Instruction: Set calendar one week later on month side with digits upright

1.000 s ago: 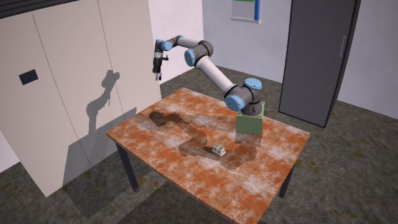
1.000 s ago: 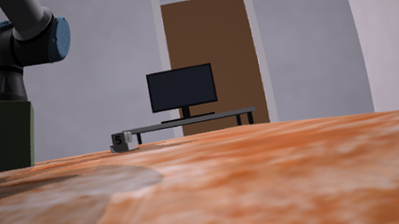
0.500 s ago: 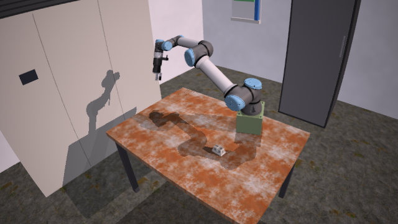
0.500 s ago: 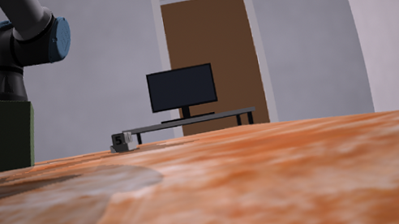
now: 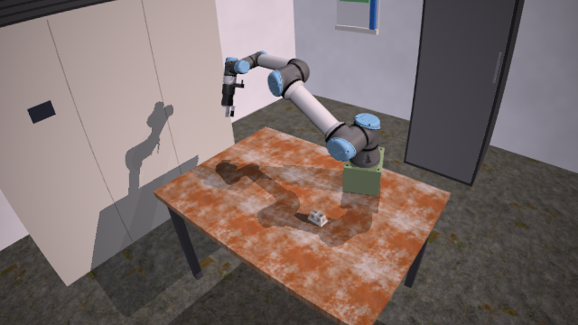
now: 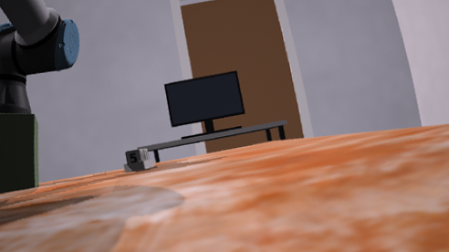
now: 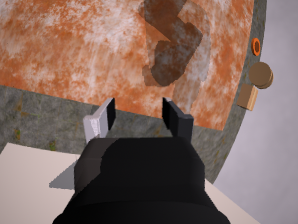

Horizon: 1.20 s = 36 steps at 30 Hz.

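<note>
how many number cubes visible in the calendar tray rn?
2, from the top view: both sit side by side in the tray near the table's middle, in front of the arm's pedestal. The exterior view shows only one cube, with a 5, clearly; the other is mostly hidden behind it.

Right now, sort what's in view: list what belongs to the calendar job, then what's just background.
Job: calendar with its two cubes in the tray, a 5 showing on an end face; open hand, holding nothing; table.

Background: monitor, low bench, door, dark cabinet, wall poster.

Table [image 5: 253, 253] mottled rust-orange, white; calendar [image 5: 318, 218] pale grey
</note>
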{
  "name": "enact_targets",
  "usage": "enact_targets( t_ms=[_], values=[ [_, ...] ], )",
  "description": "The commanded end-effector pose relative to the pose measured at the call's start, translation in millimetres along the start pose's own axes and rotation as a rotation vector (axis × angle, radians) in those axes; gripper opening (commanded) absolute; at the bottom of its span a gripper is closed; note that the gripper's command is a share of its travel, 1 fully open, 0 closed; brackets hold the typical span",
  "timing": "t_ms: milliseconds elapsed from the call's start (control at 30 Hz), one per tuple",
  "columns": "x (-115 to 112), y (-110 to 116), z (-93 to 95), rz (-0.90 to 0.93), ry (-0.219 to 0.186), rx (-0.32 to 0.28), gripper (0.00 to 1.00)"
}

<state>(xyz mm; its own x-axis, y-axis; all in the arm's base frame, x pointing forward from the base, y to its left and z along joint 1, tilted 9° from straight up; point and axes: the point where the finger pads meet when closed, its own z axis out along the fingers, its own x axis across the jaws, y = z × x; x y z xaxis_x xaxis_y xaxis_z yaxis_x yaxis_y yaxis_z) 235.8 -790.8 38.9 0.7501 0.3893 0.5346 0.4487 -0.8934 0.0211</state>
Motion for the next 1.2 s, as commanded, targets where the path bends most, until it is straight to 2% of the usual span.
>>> enact_targets(
  t_ms=[0,233,600,667,933,1167],
  values=[
    [7.5,0.1,1.0,-0.010,-0.004,0.002,1.00],
    [20.9,-1.1,5.6,-0.026,-0.011,0.010,1.00],
    [76.1,-10.3,25.3,-0.096,-0.040,0.041,1.00],
    [76.1,-10.3,25.3,-0.096,-0.040,0.041,1.00],
    [137.6,-29.6,48.4,-0.177,-0.071,0.073,1.00],
    [201.5,-61.2,73.9,-0.266,-0.105,0.107,1.00]
  ],
)
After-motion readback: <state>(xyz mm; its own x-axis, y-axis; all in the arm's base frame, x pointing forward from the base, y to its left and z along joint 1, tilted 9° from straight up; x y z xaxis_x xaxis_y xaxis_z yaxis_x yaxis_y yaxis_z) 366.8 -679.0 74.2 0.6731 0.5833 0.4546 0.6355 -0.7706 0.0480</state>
